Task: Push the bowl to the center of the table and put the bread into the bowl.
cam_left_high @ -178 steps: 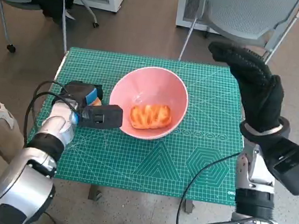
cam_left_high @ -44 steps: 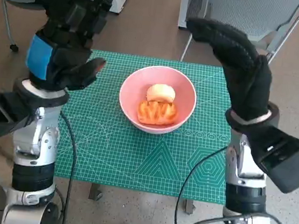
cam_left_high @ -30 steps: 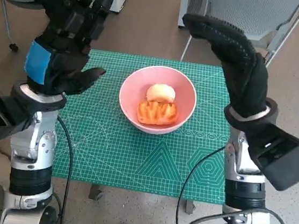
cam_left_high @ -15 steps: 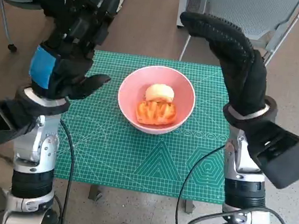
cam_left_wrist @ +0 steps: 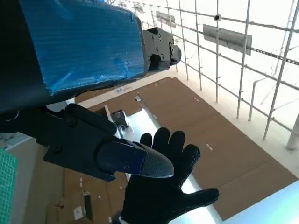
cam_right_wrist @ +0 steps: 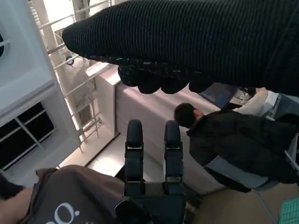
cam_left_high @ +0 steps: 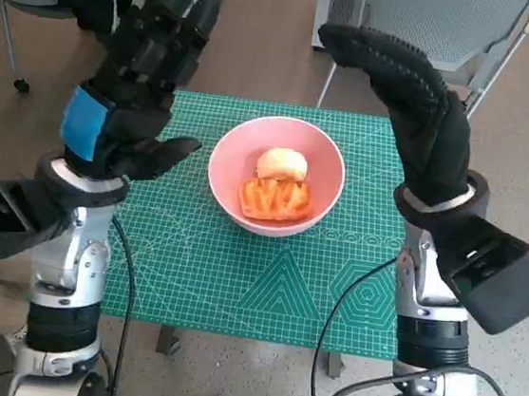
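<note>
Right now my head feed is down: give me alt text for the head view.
A pink bowl sits mid-table on the green cutting mat, holding a glazed orange bread and a pale round bun. Both hands are raised, holding nothing: the blue-taped left hand and the gloved right hand.

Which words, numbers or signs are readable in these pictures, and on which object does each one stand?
Green cutting mat: small white print at its near right corner, too small to read.
Grey-brown garment in the right wrist view: pale letters, cut off and blurred, unreadable.
Pink bowl, bread, left hand, right hand: no text.
</note>
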Tool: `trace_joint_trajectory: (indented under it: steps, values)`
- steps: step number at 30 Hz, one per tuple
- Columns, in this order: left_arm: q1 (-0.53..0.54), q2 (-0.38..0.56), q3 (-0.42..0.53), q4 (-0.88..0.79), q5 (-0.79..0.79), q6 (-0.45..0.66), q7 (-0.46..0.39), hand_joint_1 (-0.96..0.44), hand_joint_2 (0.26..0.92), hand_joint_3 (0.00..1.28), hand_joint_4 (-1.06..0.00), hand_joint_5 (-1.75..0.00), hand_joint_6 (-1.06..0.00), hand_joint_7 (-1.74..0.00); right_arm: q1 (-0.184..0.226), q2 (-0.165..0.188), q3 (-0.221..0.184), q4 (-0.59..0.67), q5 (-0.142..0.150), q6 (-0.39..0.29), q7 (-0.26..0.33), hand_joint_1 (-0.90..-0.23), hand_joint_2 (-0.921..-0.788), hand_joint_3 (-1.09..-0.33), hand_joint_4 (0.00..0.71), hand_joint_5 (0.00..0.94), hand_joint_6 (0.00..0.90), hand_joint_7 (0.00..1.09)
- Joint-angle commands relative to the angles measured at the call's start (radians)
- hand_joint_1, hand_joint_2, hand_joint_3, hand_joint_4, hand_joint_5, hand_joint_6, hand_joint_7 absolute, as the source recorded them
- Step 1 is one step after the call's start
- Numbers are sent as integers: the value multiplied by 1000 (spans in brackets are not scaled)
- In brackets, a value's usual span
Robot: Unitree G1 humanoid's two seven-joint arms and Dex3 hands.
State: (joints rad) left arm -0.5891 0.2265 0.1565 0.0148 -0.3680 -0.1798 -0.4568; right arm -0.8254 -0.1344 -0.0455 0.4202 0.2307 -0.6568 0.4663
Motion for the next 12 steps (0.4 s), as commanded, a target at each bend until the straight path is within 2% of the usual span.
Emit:
trace_joint_trajectory:
  steps: [1,7,12]
  values:
    - [23,-21,-9,55,4,-56,-25,-613,921,105,-46,-6,-84,-160,31,3,0,67,-8,-57,24,-695,-921,-784,181,6,2,517]
    - [23,-43,-9,150,11,-140,-54,-615,921,98,-41,-2,-104,-168,34,6,-2,157,-8,-151,44,-700,-921,-824,166,1,-1,501]
    - [18,-57,-10,214,16,-201,-72,-623,921,100,-43,-3,-116,-170,23,11,-4,233,1,-215,65,-673,-921,-844,155,0,-1,479]
